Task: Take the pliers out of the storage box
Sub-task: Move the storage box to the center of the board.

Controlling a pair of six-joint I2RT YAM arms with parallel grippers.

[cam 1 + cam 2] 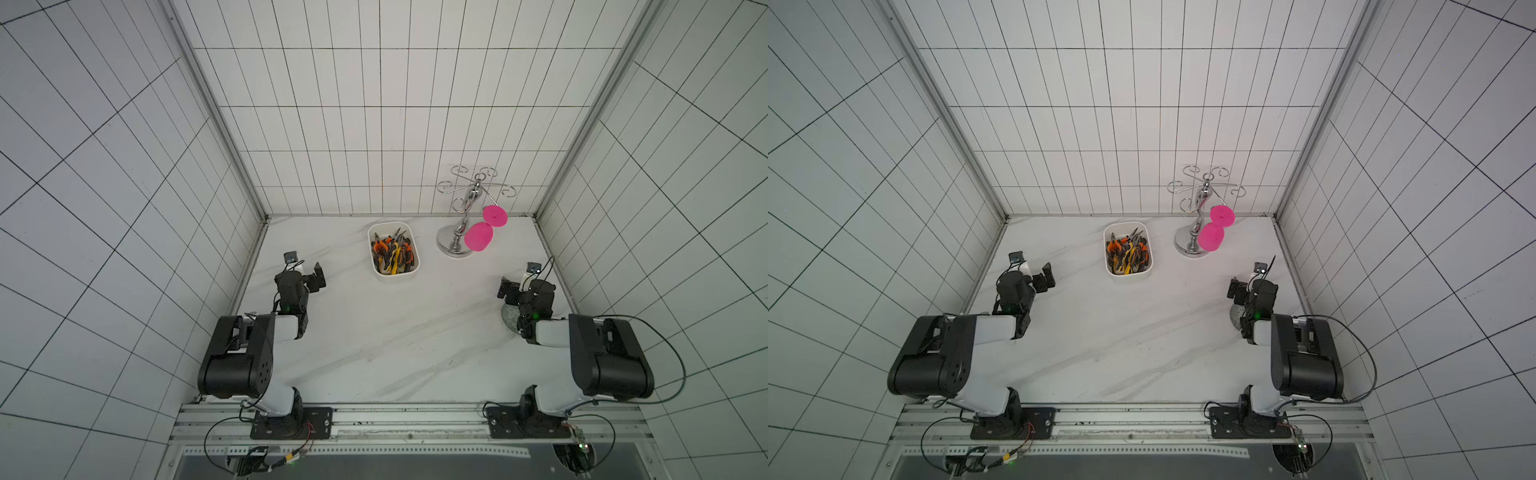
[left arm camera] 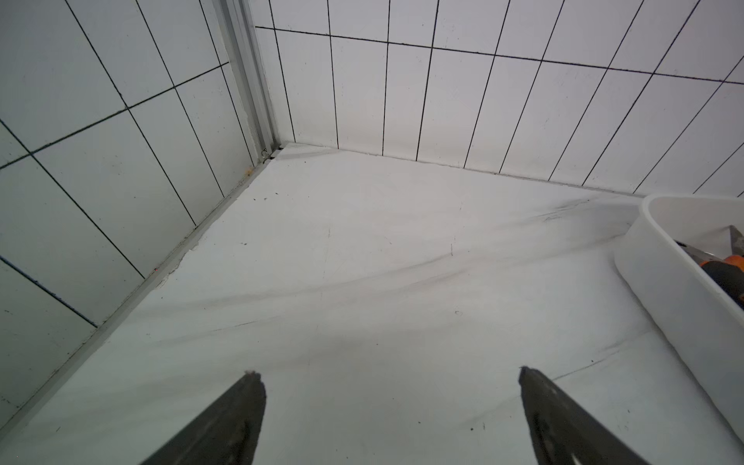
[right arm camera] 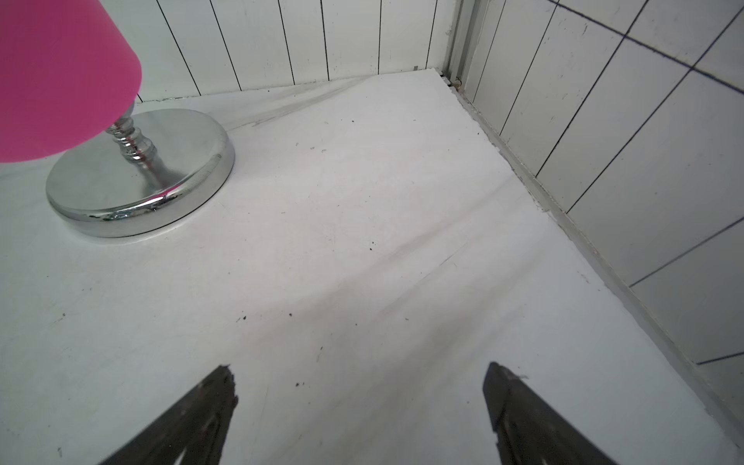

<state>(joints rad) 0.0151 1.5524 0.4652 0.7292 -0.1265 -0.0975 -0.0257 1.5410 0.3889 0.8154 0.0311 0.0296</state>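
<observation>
The white storage box [image 1: 379,272] stands toward the back of the table, middle, in both top views [image 1: 1128,278]. Several pliers [image 1: 392,254] with orange, yellow and black handles lie heaped inside it. My left gripper [image 1: 312,277] hovers left of the box and nearer the front, open with nothing in it. The left wrist view shows its fingers spread [image 2: 388,372] over bare table, with the box wall [image 2: 664,290] and an orange-handled pliers [image 2: 724,267] at the side. My right gripper [image 1: 509,287] is at the right, open and holding nothing [image 3: 359,366].
A chrome hook stand [image 1: 454,246] carries a pink goblet [image 1: 478,237] right of the box, close to my right gripper [image 3: 141,189]. A round patterned disc [image 1: 509,318] lies partly hidden under the right arm. Tiled walls enclose the table on three sides.
</observation>
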